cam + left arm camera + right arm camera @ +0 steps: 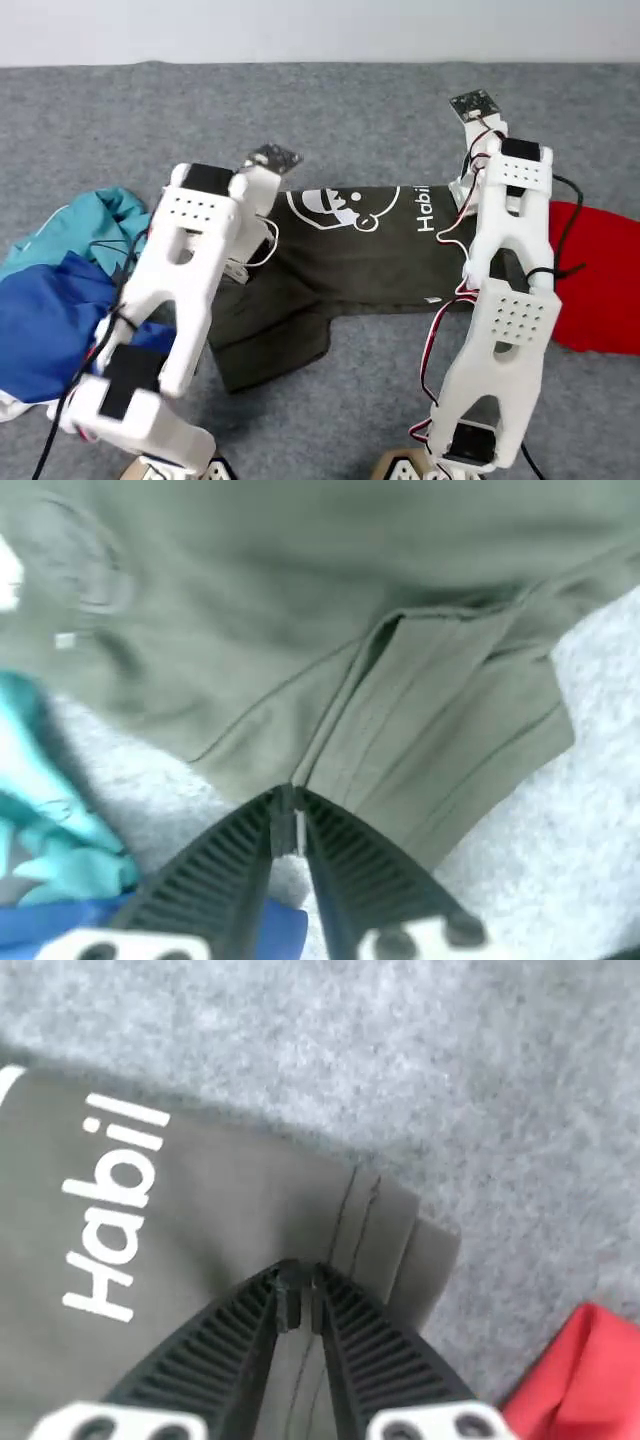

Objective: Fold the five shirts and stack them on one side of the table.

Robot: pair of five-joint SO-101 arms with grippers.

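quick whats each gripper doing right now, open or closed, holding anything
Left gripper: closed, holding nothing, above the dark green shirt.
Right gripper: closed, pinching the same shirt near its folded edge.

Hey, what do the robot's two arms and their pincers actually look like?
Both the left arm and right arm are white plastic shells, blocky, with grids of small holes and black motors at the joints. Thin red, white and black wires run loose along them. The left pincer and right pincer have black, ribbed, wedge-shaped fingers on white bases.
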